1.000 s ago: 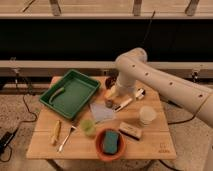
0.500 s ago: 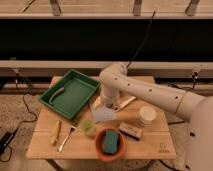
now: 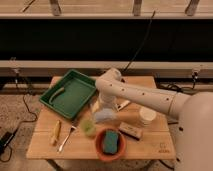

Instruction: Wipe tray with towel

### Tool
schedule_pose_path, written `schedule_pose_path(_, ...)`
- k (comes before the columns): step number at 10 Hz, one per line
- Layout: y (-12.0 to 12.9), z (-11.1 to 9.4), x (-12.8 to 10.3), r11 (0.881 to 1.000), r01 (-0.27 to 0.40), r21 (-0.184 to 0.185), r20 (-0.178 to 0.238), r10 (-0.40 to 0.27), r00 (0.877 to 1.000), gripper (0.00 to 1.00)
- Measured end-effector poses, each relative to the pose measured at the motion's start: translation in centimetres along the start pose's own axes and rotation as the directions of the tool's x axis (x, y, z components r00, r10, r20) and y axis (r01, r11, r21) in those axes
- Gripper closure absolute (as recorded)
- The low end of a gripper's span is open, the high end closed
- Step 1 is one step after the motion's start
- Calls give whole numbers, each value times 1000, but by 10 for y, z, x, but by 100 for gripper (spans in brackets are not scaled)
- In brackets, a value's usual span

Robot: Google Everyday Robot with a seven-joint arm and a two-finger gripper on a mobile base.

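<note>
while the end effector (image 3: pixel 107 106) hangs at frame centre directly over the pale crumpled cloth towel (image 3: pixel 105 116) on the wooden surface (image 3: pixel 150 146), the rectangular green plastic tray (image 3: pixel 80 92) lies just up and left of it, long axis running lower left to upper right. whether the end effector grips the towel, i cannot tell. a pale curved object (image 3: pixel 55 94) inside the tray's left part may obstruct wiping; the small green cup (image 3: pixel 89 128) sits below the path.

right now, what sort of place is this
Likely a robot test lab, not a home: a lone wooden table staged with a green tray and bowl, loose cables on the floor. The gripper hangs over the table's middle, by the towel.
</note>
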Motion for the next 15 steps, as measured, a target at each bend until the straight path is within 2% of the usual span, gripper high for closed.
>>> schedule_pose_path(4,3,13,16,999,-24,-35,-8,24,1000,20)
schedule_pose_path(9,-1,41,23,997,-40,-71,25,42,999,20)
schedule_pose_path(12,-2,49,26,996,-47,-80,34,50,998,20)
schedule_pose_path(13,-2,51,26,995,-47,-86,36,51,998,22)
schedule_pose_path(15,-4,54,25,995,-45,-94,39,49,998,42)
